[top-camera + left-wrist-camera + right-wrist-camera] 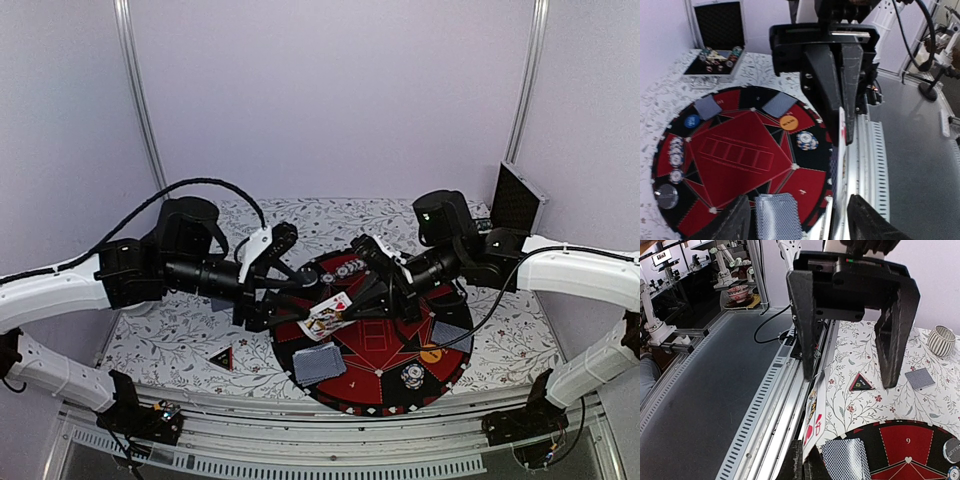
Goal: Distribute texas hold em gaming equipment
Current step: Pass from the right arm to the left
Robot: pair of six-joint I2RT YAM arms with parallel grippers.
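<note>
Left fingers (732, 222), spread, flank card (838, 165) pinched by right fingers (822, 90).

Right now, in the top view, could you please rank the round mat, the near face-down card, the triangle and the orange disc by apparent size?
1. round mat
2. face-down card
3. triangle and orange disc: they look about alike, so I leave them unranked.
</note>
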